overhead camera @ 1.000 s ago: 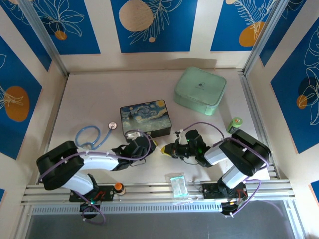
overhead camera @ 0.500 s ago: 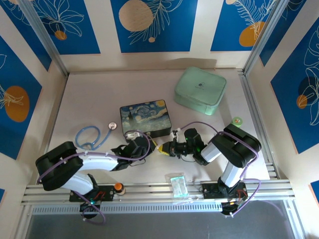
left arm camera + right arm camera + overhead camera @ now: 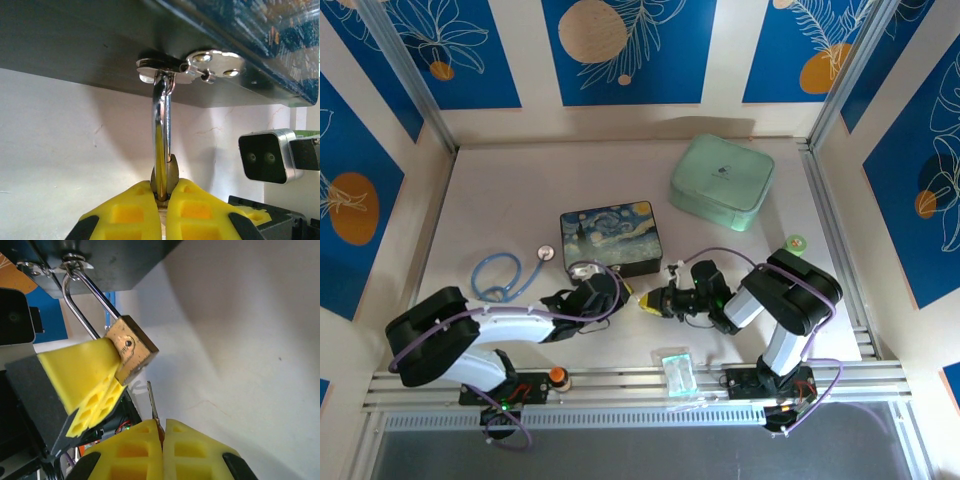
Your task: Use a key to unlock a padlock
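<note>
Right hand (image 3: 161,436) clenched on the key (image 3: 152,400), blade protruding past its fingertips. Over the last second it has closed in: blade tip now just short of the padlock (image 3: 131,352) (not yet entered). Beyond, left hand (image 3: 162,195) stays clamped on the padlock body, shackle hooked through the box clasp (image 3: 190,67). Insertion likely next.
</note>
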Controlling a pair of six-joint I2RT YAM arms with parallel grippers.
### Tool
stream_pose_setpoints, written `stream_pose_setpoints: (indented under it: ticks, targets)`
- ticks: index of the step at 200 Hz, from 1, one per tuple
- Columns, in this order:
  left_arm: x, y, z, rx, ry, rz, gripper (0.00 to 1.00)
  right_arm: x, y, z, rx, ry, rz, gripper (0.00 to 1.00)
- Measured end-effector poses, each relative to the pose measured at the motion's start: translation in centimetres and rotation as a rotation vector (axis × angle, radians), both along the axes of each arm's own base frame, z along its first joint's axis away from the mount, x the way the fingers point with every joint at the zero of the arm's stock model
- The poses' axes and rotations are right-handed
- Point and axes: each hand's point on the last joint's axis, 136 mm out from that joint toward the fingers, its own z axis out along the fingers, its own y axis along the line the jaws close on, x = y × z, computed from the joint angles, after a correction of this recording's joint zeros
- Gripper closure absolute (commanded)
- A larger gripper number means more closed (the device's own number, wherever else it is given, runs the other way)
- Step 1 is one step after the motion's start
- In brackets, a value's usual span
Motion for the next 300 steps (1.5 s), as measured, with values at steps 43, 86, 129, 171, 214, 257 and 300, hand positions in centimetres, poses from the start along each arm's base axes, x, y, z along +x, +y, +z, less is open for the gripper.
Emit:
stream_pose_setpoints:
  ticks: [43,86,129,171,214,257,300]
  targets:
    - [0.1,-0.7,0.3,-0.018,0.005,-0.014,1.0,0.3,0.4,0.5,0.013,-0.013,0.013,1.0]
    - [0.3,-1.1,0.5,-0.034,0.002,-0.019,1.0,0.5,0.4,0.6,0.01,-0.005,0.029,1.0]
    - [0.4,-1.2,0.7,-0.045,0.001,-0.015,1.0,0.9,0.3,0.7,0.017,-0.008,0.019,1.0]
    - [0.7,-1.2,1.0,-0.066,-0.001,0.001,1.0,1.9,0.3,0.8,0.063,-0.003,-0.012,1.0]
    - [1.0,-1.5,0.8,-0.078,-0.002,0.01,1.0,1.9,0.2,0.8,0.074,-0.005,-0.026,1.0]
    - [1.2,-1.8,0.7,-0.104,0.004,0.019,1.0,2.0,-0.2,0.8,0.065,-0.01,-0.049,1.0]
    - [1.2,-2.0,1.0,-0.129,0.008,0.029,1.0,2.1,-0.3,1.1,0.073,-0.029,-0.06,1.0]
